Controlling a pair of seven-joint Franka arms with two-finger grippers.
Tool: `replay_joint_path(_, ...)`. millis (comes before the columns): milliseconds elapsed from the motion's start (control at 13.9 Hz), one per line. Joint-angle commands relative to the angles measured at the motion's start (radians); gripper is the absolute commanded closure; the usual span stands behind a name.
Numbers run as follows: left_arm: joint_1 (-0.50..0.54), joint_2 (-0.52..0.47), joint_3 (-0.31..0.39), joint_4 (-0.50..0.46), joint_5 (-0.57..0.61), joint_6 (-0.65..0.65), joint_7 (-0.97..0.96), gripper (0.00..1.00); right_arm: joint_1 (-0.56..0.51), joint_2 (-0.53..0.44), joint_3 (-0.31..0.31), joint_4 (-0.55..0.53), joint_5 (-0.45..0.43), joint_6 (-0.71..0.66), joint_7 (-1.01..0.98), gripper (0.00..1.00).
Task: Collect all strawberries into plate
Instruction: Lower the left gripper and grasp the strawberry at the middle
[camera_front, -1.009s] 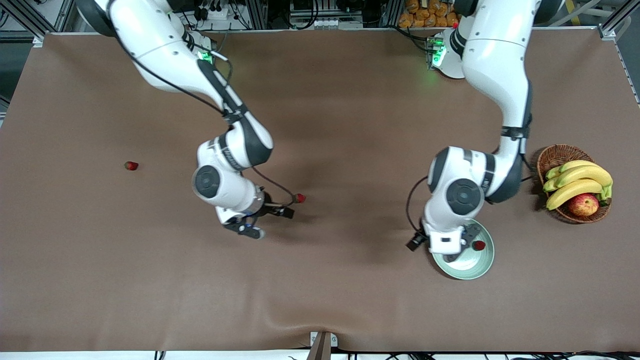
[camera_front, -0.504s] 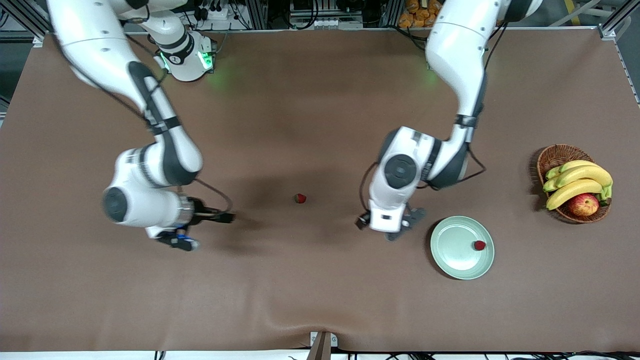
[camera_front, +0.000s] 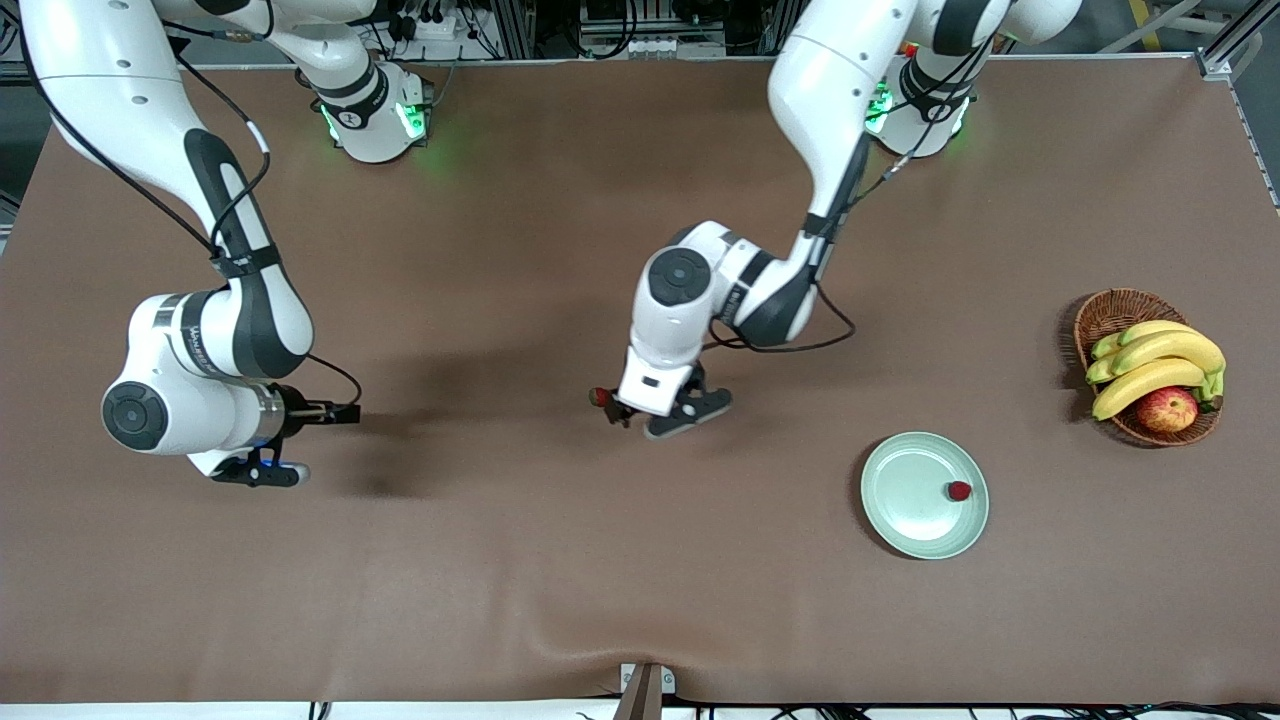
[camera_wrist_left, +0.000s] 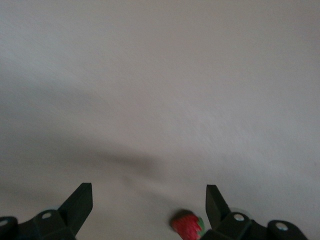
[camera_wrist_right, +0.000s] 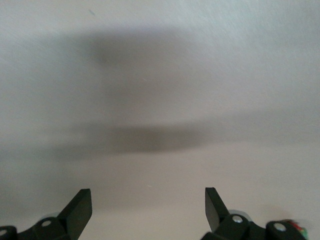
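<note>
The pale green plate (camera_front: 905, 495) lies near the basket, with one strawberry (camera_front: 959, 490) in it by the rim. A second strawberry (camera_front: 600, 397) lies on the brown table at mid-table. My left gripper (camera_front: 680, 412) hangs just beside it, open and empty. In the left wrist view (camera_wrist_left: 148, 189) this strawberry (camera_wrist_left: 187, 225) sits between the fingers, close to one of them. My right gripper (camera_front: 255, 472) is open and empty over bare table toward the right arm's end (camera_wrist_right: 147, 192). The third strawberry is hidden in the front view; a red-green speck (camera_wrist_right: 294, 225) shows beside one finger.
A brown wicker basket (camera_front: 1110, 310) with bananas (camera_front: 1155, 365) and an apple (camera_front: 1166, 409) stands at the left arm's end of the table. The brown cloth has a small ridge at its near edge.
My left gripper has moved from over the plate to the mid-table strawberry. My right arm has swung away from that strawberry toward its own end of the table and now covers the third one.
</note>
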Motion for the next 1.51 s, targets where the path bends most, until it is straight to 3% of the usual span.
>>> replay_joint_path(0, -0.051, 0.088, 0.032, 0.085, 0.033, 0.047, 0.002, 0.00, -0.079, -0.060, -0.001, -0.095, -0.021, 0.007, -0.143, 0.00)
replay_joint_path(216, -0.091, 0.128, 0.034, 0.102, 0.161, 0.096, 0.007, 0.00, -0.088, -0.076, -0.090, -0.138, -0.021, 0.007, -0.312, 0.00)
replay_joint_path(432, -0.096, 0.145, 0.035, 0.104, 0.205, 0.106, 0.011, 0.00, -0.090, -0.068, -0.162, -0.173, -0.022, 0.011, -0.432, 0.00)
replay_joint_path(1225, -0.145, 0.190, 0.043, 0.105, 0.320, 0.167, 0.008, 0.00, -0.108, -0.037, -0.184, -0.237, -0.067, 0.026, -0.449, 0.00)
replay_joint_path(1441, -0.145, 0.188, 0.043, 0.105, 0.319, 0.166, 0.004, 0.42, -0.111, -0.023, -0.199, -0.259, -0.067, 0.060, -0.449, 0.00)
